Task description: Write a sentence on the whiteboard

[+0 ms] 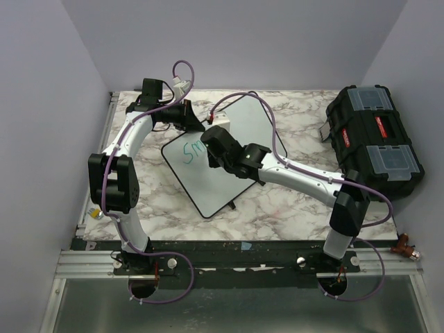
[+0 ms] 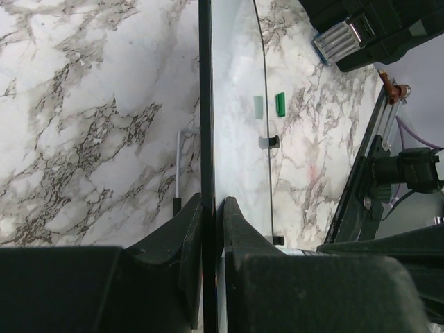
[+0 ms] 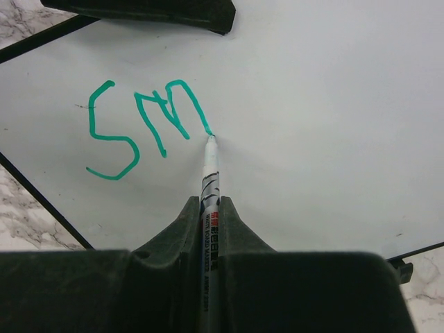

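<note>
Tip at green handwritten lettering [image 3: 151,128]; blank white whiteboard [image 3: 333,104] lies rightward.
My right gripper [image 3: 209,205] clamps the slim white marker [image 3: 209,173] (left gripper [image 2: 210,201] clamps that board).

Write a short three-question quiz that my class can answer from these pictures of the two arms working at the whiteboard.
1. Multiple choice: what do the green letters on the whiteboard spell at this moment? A) Smile B) Sm C) nothing is written
2. True or false: the left gripper is shut on the whiteboard's black edge.
3. Short answer: what does the right gripper hold, and where is its tip?

Key: 1 B. 2 True. 3 A marker, its tip touching the board at the end of the m.
</note>
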You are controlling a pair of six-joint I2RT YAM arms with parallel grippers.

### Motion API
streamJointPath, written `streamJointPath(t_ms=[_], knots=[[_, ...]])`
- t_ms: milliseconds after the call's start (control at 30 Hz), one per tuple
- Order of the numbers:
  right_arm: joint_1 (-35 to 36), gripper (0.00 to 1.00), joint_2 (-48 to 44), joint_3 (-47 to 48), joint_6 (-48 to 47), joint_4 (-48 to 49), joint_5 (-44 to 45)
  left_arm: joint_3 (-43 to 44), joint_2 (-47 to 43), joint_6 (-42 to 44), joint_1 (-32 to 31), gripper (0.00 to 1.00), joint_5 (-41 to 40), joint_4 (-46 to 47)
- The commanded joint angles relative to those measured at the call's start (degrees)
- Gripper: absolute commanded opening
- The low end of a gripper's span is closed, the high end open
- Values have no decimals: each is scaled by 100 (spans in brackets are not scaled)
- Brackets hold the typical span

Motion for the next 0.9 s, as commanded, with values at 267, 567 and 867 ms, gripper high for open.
streamJointPath(t_ms=[267,567,867], knots=[[-51,1,-749,-448,-224,527,-263,8,-75,440,-71,0,75,191],[-533,1,-1016,-844,-695,1016,-1174,-143,-84,354,-64,0,19,347],[-754,1,-761,-585,-922,938,-1646,-251,-136,258,-59,0,-291,529]])
